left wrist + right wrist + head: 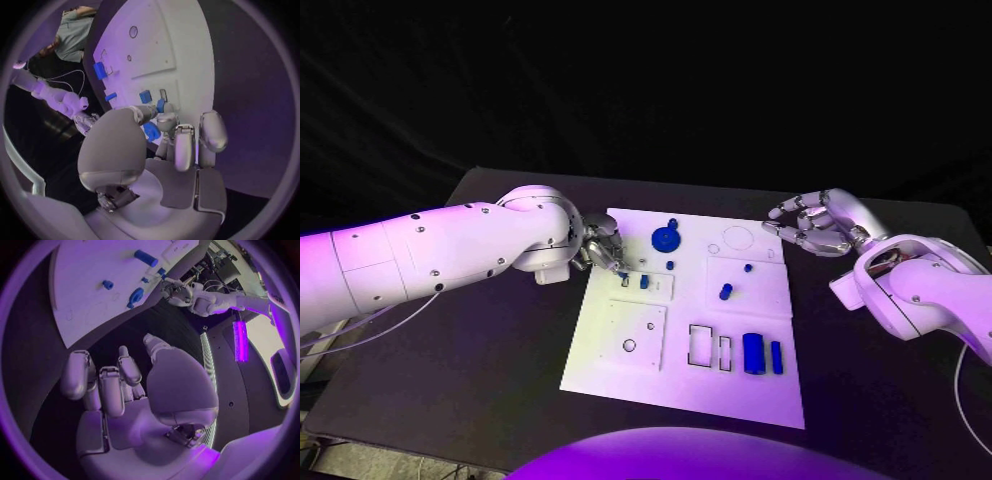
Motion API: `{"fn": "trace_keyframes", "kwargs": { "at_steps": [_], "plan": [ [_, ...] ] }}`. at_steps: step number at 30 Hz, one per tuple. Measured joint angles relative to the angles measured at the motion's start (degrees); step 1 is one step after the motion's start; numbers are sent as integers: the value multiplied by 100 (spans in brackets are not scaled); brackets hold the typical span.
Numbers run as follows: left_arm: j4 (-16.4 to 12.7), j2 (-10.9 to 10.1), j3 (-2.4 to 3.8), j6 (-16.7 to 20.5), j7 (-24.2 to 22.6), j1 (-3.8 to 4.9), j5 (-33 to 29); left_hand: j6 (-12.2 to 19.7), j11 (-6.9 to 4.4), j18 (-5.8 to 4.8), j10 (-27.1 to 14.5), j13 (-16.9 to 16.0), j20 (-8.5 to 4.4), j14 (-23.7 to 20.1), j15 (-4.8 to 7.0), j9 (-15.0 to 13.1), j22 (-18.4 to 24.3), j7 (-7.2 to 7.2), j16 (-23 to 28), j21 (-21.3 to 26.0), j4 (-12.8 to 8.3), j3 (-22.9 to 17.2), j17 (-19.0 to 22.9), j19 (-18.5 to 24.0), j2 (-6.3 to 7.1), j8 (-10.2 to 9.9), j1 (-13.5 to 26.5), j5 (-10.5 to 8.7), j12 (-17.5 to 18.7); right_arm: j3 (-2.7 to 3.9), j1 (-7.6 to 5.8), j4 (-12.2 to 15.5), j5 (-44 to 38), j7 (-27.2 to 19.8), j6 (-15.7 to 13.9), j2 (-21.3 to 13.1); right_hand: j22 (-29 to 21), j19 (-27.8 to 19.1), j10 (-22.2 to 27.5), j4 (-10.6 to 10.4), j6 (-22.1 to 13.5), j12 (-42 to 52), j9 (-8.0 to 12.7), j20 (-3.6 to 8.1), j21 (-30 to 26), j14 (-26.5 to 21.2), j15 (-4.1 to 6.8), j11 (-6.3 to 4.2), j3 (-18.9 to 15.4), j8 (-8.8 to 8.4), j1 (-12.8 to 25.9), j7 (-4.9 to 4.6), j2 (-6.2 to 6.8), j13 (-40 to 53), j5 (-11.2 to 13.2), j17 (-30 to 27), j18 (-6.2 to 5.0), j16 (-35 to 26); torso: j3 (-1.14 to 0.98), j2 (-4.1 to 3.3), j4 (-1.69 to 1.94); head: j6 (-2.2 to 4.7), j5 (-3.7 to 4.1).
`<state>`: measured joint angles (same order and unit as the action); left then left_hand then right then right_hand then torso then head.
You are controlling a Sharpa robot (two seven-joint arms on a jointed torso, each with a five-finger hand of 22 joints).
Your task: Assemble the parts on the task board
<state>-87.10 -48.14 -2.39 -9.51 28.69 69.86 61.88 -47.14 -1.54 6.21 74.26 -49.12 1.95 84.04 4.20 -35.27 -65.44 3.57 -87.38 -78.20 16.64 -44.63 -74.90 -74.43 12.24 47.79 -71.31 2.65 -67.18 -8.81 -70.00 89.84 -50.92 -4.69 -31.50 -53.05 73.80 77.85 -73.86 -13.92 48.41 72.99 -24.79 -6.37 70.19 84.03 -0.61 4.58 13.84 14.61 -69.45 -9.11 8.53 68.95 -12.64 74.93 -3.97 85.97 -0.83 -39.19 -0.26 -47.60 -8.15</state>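
The white task board [733, 330] lies in the middle of the black table. Blue parts lie on it: a round disc [666, 238], small pegs [726, 292], and two bars [754, 353] near the front. My left hand [603, 250] hovers low over the board's far left corner. Its thumb and fingertips [167, 120] come together by two small blue pieces [145, 96]. Another blue part [151, 131] shows between thumb and fingers, and I cannot make out whether any piece is pinched. My right hand [812, 225] hangs off the board's far right corner, fingers loosely curled [119, 375], holding nothing.
Rectangular slots [701, 342] and a round hole [629, 345] mark the board's near half. Bare black table [473, 350] lies to the left and right of the board. The table's far edge runs just behind both hands.
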Motion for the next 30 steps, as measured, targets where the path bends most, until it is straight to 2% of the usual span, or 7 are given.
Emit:
{"fn": "trace_keyframes", "kwargs": {
  "at_steps": [1,14,28,30],
  "plan": [
    [0,6,0,-4,0,-6,14,0,0,0,0,0,0,0,0,0,0,0,0,0,-83,-115,0,0,22,0,22,-2,-16,0,0,1,0,0,0,0,0,0,0,-1,0,0,0,0,0,0,0,0,-1,0,0,0,0,0,-3,0,0,0,0,-1,0,-3,3],
    [-2,44,-5,-96,-3,-51,107,-1,-19,0,20,0,0,0,0,0,-7,1,0,0,-69,-132,0,1,68,55,68,19,-21,0,1,3,1,0,0,-5,0,0,20,-24,0,0,1,0,0,0,0,-20,-24,0,0,0,0,-9,-35,-1,0,0,-1,0,4,-49,14],
    [-17,34,-13,-234,-2,-60,145,-3,-18,0,20,7,0,-21,20,-7,-6,1,0,2,-54,-150,0,1,97,59,98,20,-21,0,1,3,5,1,0,-4,0,0,20,-40,-20,0,2,0,0,0,0,-20,-7,0,-23,-20,-23,-9,-34,-1,0,0,2,4,4,-48,-5],
    [-17,33,-12,-255,0,-60,152,-3,-18,0,19,7,0,-21,20,-26,-6,1,0,2,-139,-235,0,1,98,59,100,19,-21,0,1,3,6,1,0,-6,0,0,20,-40,-20,0,2,0,0,0,0,-20,-7,0,-23,-20,-23,-9,-34,-2,0,0,3,4,3,-48,-7]
  ]
}}
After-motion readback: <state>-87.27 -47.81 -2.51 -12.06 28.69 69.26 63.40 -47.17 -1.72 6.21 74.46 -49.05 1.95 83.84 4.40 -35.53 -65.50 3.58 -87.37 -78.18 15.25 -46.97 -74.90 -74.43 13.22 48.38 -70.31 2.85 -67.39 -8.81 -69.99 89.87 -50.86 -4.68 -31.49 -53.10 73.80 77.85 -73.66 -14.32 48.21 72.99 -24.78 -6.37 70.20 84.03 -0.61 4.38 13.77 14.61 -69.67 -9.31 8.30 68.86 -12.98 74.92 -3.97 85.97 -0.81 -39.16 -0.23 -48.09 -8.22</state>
